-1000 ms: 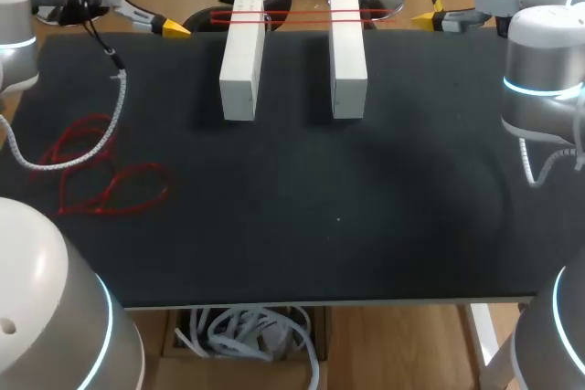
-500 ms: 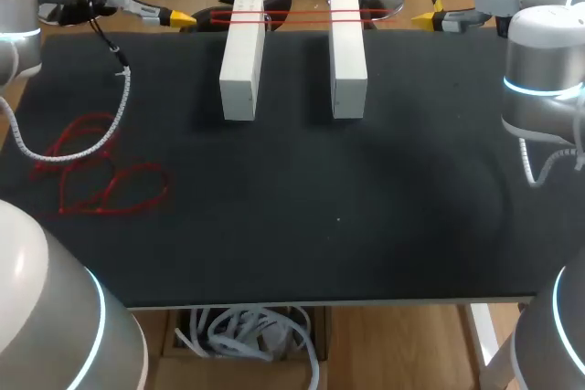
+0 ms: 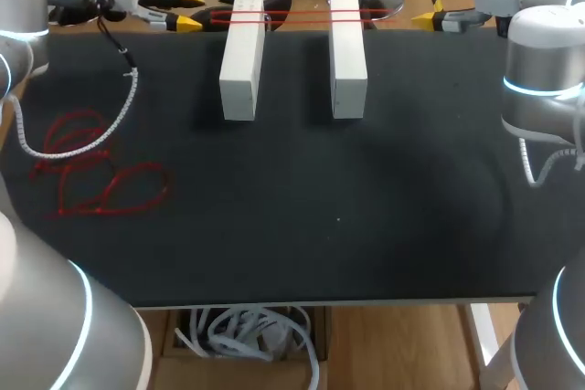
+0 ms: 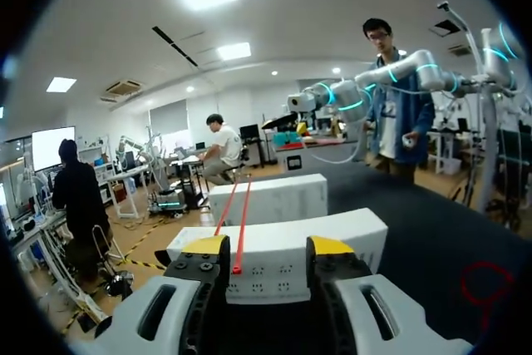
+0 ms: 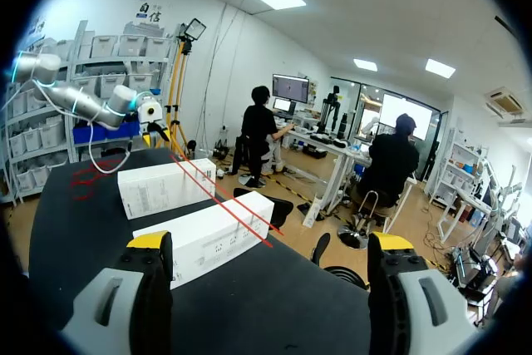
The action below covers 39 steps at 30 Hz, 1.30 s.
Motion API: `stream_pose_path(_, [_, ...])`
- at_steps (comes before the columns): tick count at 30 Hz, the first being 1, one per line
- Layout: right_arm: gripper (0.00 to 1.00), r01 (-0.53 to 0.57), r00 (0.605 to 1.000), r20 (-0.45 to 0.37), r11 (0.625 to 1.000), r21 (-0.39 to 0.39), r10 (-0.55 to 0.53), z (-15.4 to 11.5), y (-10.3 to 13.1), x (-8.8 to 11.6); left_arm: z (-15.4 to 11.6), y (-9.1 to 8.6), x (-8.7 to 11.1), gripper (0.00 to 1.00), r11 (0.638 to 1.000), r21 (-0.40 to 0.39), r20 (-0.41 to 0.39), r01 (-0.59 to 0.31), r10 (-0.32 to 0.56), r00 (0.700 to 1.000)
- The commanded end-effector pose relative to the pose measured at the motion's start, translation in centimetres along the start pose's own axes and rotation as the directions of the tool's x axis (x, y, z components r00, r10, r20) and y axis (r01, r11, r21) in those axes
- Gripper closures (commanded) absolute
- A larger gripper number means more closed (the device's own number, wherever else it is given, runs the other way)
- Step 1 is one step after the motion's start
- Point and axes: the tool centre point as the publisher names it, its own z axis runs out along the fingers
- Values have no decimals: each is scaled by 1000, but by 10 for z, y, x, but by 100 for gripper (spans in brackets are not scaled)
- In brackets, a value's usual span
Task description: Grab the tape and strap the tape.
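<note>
- left pincer stands narrowly open at the red tape end (strung over white blocks); closing off-line could miss it.
- right pincer gapes wide, well apart; a hard tug may topple blocks.

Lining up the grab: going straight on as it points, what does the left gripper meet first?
Likely the red tape at its near end, ahead between the left gripper's open fingers, then the nearer white block; depth is unclear.

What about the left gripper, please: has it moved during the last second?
Yes. The left gripper has moved rightward, closer to the left white block.
</note>
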Motion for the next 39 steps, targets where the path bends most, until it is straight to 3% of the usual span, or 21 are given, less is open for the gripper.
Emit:
stream_pose_path(1, [0, 0, 1000, -2, 1000, -2, 0, 0, 0, 0, 2, 11, -10, 61, 998, 66, -225, 16, -1, 974])
stream_pose_path(11, [0, 0, 1000, -2, 1000, -2, 0, 0, 0, 0, 11, 16, -19, 62, 997, 73, -239, 23, -5, 971])
stream_pose_path(16, [0, 0, 1000, -2, 1000, -2, 0, 0, 0, 0, 14, 16, -23, 66, 997, 78, -243, 24, -5, 970])
stream_pose_path(19, [0, 0, 1000, -2, 1000, -2, 0, 0, 0, 0, 15, 17, -25, 74, 997, 79, -246, 24, -4, 969])
stream_pose_path(25, [0, 0, 1000, -2, 1000, -2, 0, 0, 0, 0, 16, 22, -30, 73, 997, 76, -249, 32, -12, 968])
stream_pose_path(31, [0, 0, 1000, -2, 1000, -2, 0, 0, 0, 0, 19, 25, -36, 80, 997, 66, -267, 36, -17, 964])
stream_pose_path(39, [0, 0, 1000, -2, 1000, -2, 0, 0, 0, 0, 19, 31, -40, 78, 998, 50, -297, 43, -26, 955])
